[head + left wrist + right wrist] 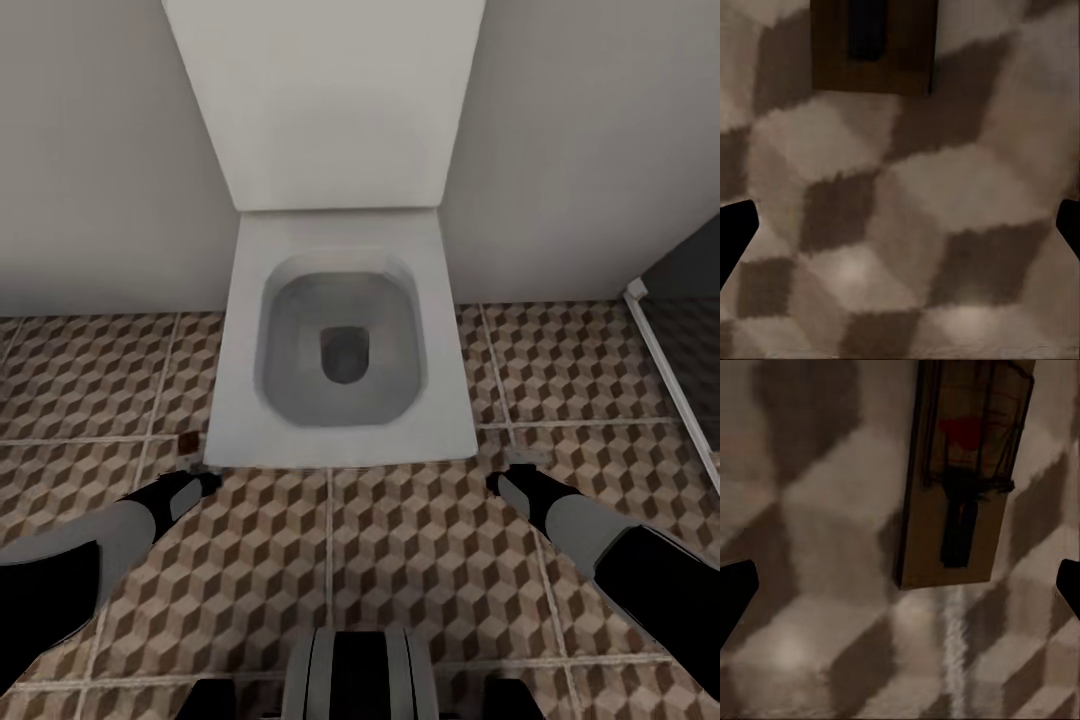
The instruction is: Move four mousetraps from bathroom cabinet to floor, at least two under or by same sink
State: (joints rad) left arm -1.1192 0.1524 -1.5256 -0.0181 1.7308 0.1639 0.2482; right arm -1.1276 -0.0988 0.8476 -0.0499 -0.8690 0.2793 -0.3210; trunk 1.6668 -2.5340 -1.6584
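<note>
Both grippers, left (205,484) and right (497,483), spread empty above mousetraps (960,480) on bathroom floor (420,560); toilet (340,350), probably not sink; traps can stay there.

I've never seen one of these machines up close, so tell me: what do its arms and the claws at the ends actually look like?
Each arm is a smooth rounded tube, black near the body, pale grey along the forearm, tapering to a black end. The left gripper and right gripper are small and black. In the wrist views the fingertips are plain black blocks. No cables or markings show.
</note>
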